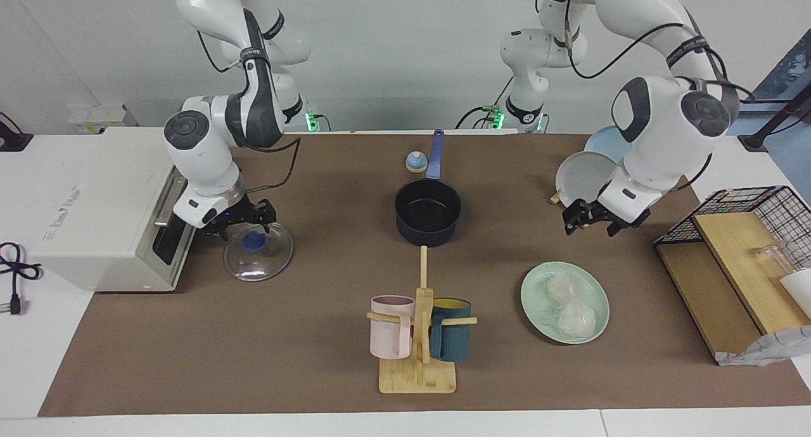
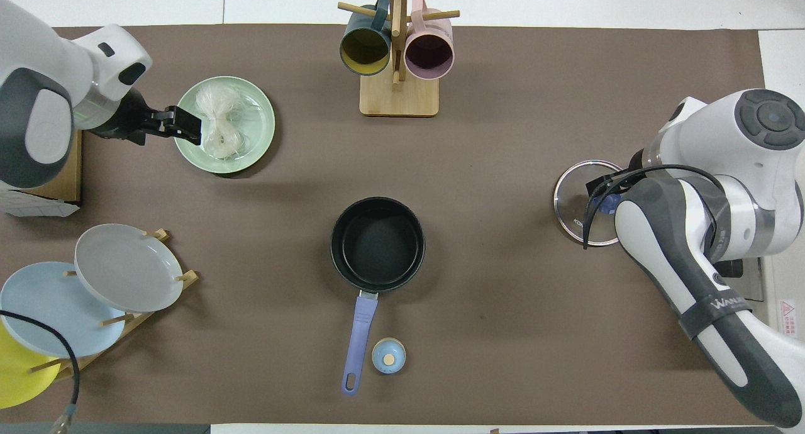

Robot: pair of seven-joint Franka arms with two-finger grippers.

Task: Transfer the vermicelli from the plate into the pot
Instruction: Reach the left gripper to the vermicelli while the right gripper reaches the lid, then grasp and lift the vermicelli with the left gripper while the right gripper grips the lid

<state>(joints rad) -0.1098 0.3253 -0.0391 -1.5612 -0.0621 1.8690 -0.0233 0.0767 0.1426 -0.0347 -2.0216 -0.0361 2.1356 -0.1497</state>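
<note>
The vermicelli [image 1: 570,304] lies as one whitish bundle on the mint-green plate [image 1: 535,310], toward the left arm's end of the table; it also shows in the overhead view [image 2: 217,116] on the plate [image 2: 255,100]. The dark pot [image 1: 427,212] stands mid-table, empty, its blue handle [image 2: 358,333] pointing toward the robots. My left gripper [image 1: 593,225] is open and empty, up in the air over the plate's rim [image 2: 182,124]. My right gripper [image 1: 244,223] is open just over the blue knob of a glass lid [image 1: 258,253].
A wooden mug rack [image 1: 418,373] with a pink and a teal mug stands farther from the robots than the pot. A plate rack holds a grey plate [image 2: 126,267] and a light blue plate [image 2: 44,308]. A small blue knob [image 1: 416,163], a white oven [image 1: 108,209] and a wire basket [image 1: 747,221] are also there.
</note>
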